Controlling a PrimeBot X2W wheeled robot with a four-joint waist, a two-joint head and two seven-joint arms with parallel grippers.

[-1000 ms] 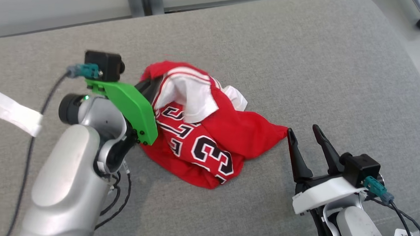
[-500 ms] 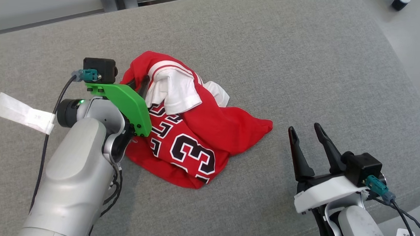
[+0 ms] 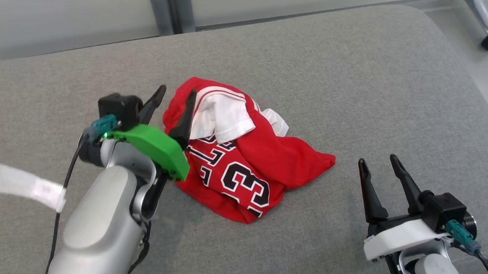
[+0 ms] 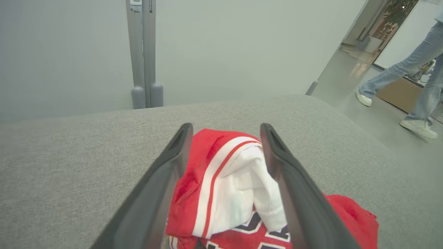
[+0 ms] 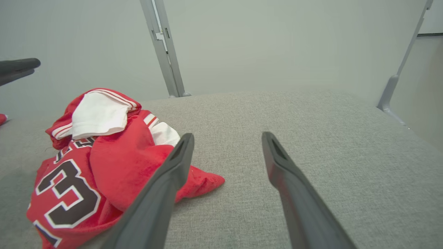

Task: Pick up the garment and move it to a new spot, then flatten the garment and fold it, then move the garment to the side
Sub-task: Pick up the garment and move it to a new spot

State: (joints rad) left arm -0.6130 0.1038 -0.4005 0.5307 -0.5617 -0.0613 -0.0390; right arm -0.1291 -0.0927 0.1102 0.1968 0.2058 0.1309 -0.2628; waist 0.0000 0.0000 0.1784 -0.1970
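My left claw [image 3: 176, 91] stands open over the edge of the jersey [image 3: 259, 154], heaped at frame centre. My right claw [image 3: 378, 160] is open too. Flattening, folding and setting aside all remain.

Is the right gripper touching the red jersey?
Apart. In the head view, bare grey cushion shows between the right gripper and the red jersey.

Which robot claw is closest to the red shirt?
The left gripper, with the green bracket, open right at the shirt. The right gripper sits farther off.
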